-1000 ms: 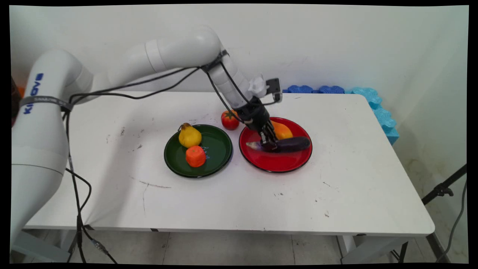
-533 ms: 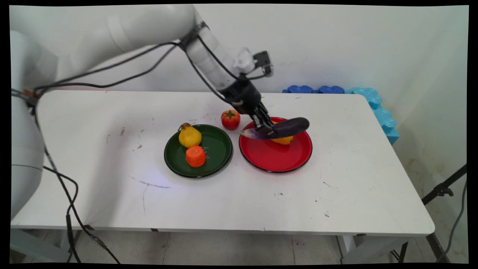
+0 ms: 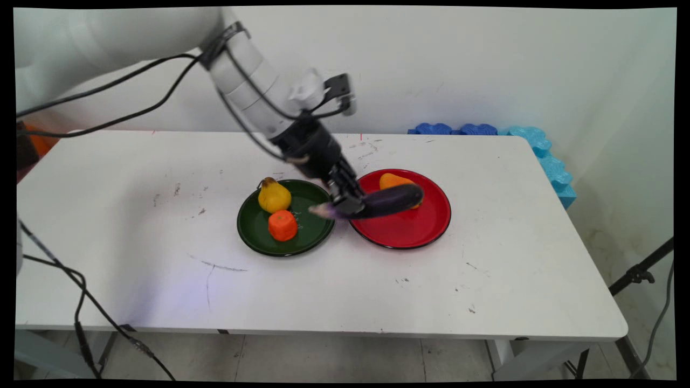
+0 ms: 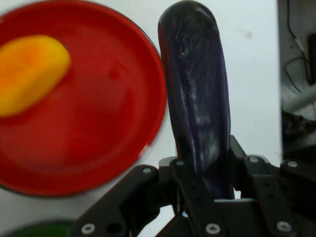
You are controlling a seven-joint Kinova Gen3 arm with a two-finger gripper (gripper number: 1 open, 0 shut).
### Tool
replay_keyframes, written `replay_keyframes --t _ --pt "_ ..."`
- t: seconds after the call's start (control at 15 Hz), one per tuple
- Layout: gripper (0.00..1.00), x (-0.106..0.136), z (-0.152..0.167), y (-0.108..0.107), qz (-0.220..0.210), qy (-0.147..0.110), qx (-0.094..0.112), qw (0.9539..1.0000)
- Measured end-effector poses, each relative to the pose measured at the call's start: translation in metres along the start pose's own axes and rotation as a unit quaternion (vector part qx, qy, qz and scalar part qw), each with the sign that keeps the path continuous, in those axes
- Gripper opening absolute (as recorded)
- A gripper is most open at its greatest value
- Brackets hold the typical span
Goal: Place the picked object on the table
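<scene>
While the white surface (image 3: 377, 280) carried a red plate (image 3: 426, 231) and a green plate (image 3: 315, 215) side by side, the hand (image 3: 345, 202) hung over the gap between them. It pinched a dark purple aubergine (image 3: 388, 200) near its stalk end, the body held over the red plate's near rim. An orange-yellow fruit (image 3: 389, 180) lay on the red plate. A yellow pear (image 3: 274, 196) and an orange chunk (image 3: 282, 225) sat on the green one.

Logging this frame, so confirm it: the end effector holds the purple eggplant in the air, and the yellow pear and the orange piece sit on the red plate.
One detail is wrong. The end effector does hold the purple eggplant in the air, but the yellow pear and the orange piece sit on the green plate, not the red plate. The main view shows it.
</scene>
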Motion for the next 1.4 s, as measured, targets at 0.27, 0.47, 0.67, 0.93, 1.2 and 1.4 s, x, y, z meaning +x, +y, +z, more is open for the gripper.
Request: replay_keyframes --t 0.27,0.47,0.67,0.93,1.2,1.4 --pt "0.00 -0.024 0.001 0.021 -0.009 -0.012 -0.005 0.9999" --pt "0.00 -0.040 0.010 0.033 -0.018 -0.018 -0.008 0.9997" --pt "0.00 -0.053 0.027 0.041 -0.025 -0.021 -0.010 0.9994" --pt "0.00 -0.068 0.051 0.050 -0.030 -0.028 -0.013 0.9991" --pt "0.00 -0.080 0.071 0.056 -0.028 -0.029 -0.015 0.9991" --pt "0.00 -0.087 0.082 0.060 -0.026 -0.029 -0.016 0.9991"
